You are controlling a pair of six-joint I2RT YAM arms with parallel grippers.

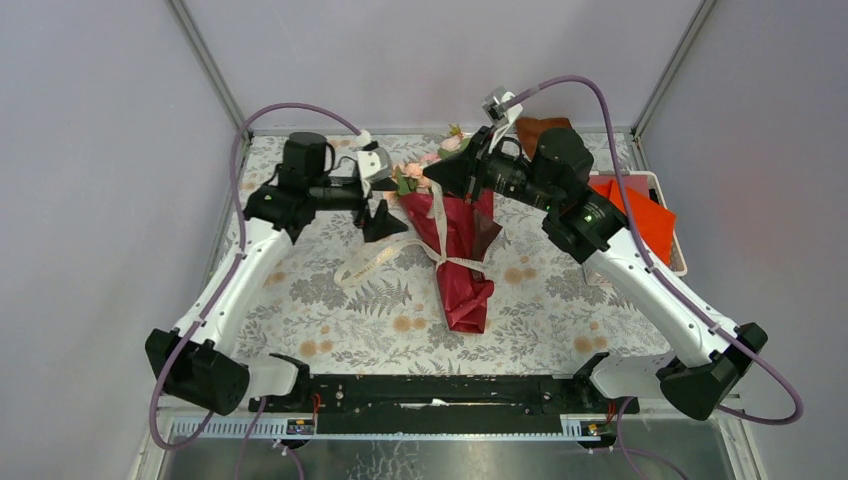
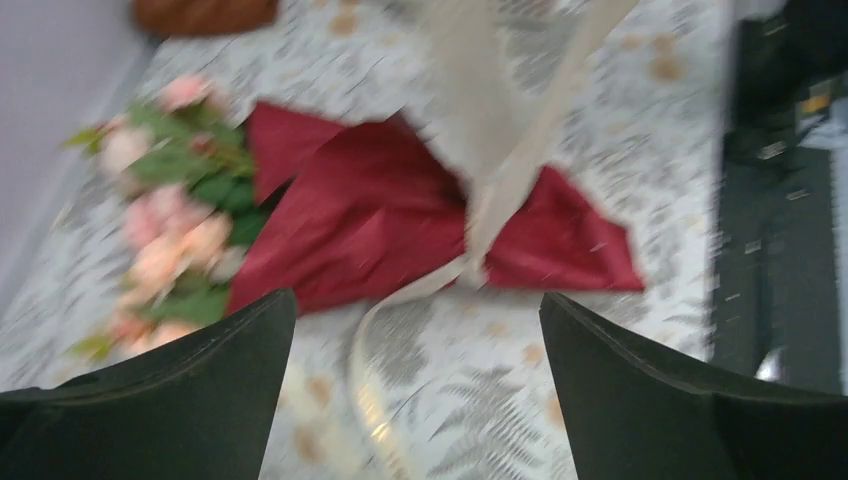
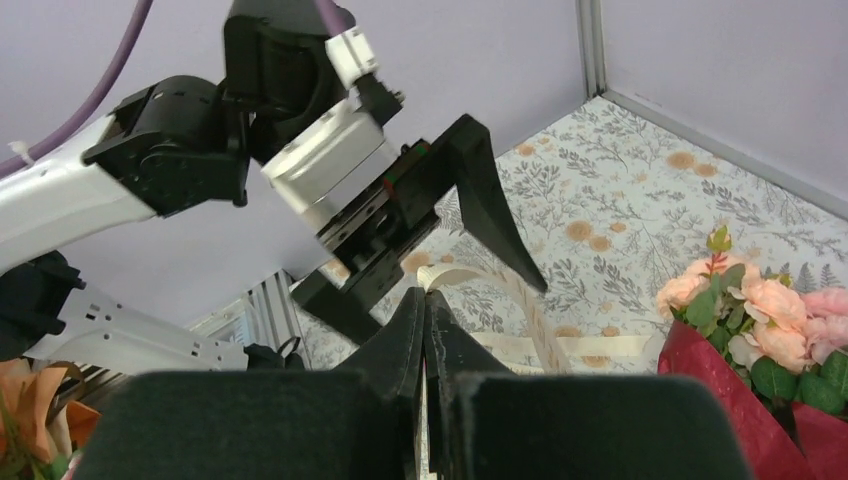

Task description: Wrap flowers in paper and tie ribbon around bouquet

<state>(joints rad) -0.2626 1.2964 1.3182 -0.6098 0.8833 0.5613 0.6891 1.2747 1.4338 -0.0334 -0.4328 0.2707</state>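
With our left gripper (image 2: 416,300) spread apart and right gripper (image 3: 425,300) clamped on the ribbon (image 1: 372,260) at centre frame, we should pull gently to snug the bouquet (image 1: 460,225).

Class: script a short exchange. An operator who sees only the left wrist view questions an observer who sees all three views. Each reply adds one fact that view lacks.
Operator: My left gripper stands open by the bouquet. What about the other one?
Observer: The right gripper is shut.
Operator: Is anything else lying outside my frame?
Observer: Yes, orange sheets at the far right of the top view.
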